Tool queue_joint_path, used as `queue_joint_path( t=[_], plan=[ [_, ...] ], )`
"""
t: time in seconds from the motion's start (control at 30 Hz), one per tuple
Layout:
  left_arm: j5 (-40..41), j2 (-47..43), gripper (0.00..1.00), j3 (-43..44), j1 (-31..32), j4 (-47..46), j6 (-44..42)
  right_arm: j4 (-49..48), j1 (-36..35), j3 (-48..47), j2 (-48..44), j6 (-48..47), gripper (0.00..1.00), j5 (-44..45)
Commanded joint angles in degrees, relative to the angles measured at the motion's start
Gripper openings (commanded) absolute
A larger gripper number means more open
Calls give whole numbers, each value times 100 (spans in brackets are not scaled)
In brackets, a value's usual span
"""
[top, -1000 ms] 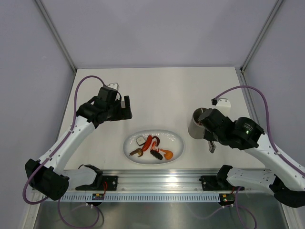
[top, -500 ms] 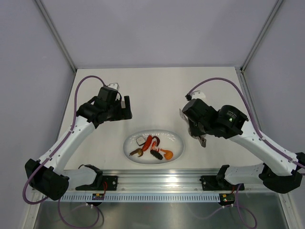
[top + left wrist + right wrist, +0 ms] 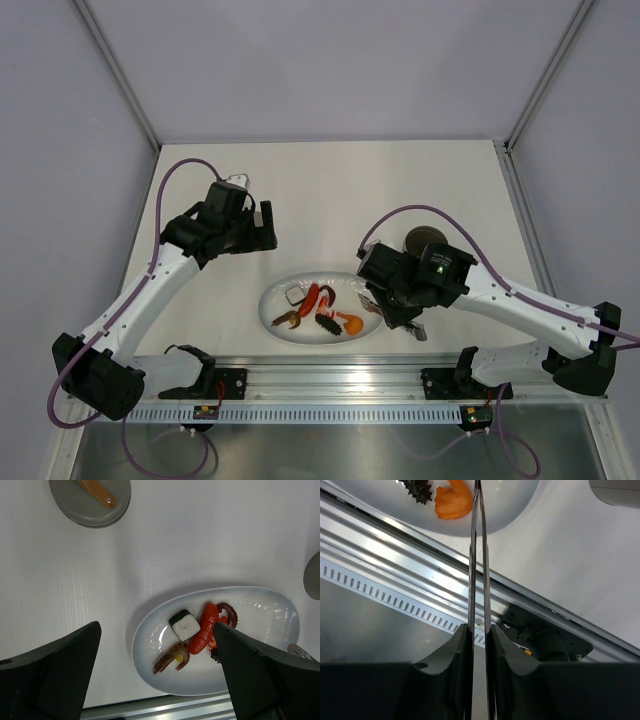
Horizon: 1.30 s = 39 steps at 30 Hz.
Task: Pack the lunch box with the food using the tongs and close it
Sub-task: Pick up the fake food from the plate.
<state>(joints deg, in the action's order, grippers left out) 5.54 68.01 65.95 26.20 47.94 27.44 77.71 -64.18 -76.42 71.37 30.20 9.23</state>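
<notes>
Picking step: right claw (image 3: 479, 630) pinching tongs (image 3: 477, 555), tips over plate (image 3: 515, 500) at table (image 3: 330, 190) near edge, beside orange piece (image 3: 453, 501). Left claw (image 3: 155, 630) spread. Next, likely: lower tips, squeeze orange piece.

Your left arm (image 3: 150, 290) and right arm (image 3: 530, 308) share one build: white link shells between black joint housings, each with a purple cable (image 3: 178, 172) looping along it. A small green light glows on the right arm's black wrist housing (image 3: 437, 268). Your left end effector (image 3: 265, 225) and right end effector (image 3: 479, 630) have matte black, blocky fingers (image 3: 50, 680).
</notes>
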Motion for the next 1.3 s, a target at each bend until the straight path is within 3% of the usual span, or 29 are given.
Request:
queue_joint_path(
  t=[0.0,0.57,1.27],
  plan=[
    [-62,-16,99,67,17,-162,16,16,-94,153,-194,30,29,-440],
    [-44,11,99,14,26,-180,24,-423,-147,251,122,-172,53,-651],
    [-53,63,99,-3,17,-207,7,-626,-165,462,483,-392,61,-862]
  ],
)
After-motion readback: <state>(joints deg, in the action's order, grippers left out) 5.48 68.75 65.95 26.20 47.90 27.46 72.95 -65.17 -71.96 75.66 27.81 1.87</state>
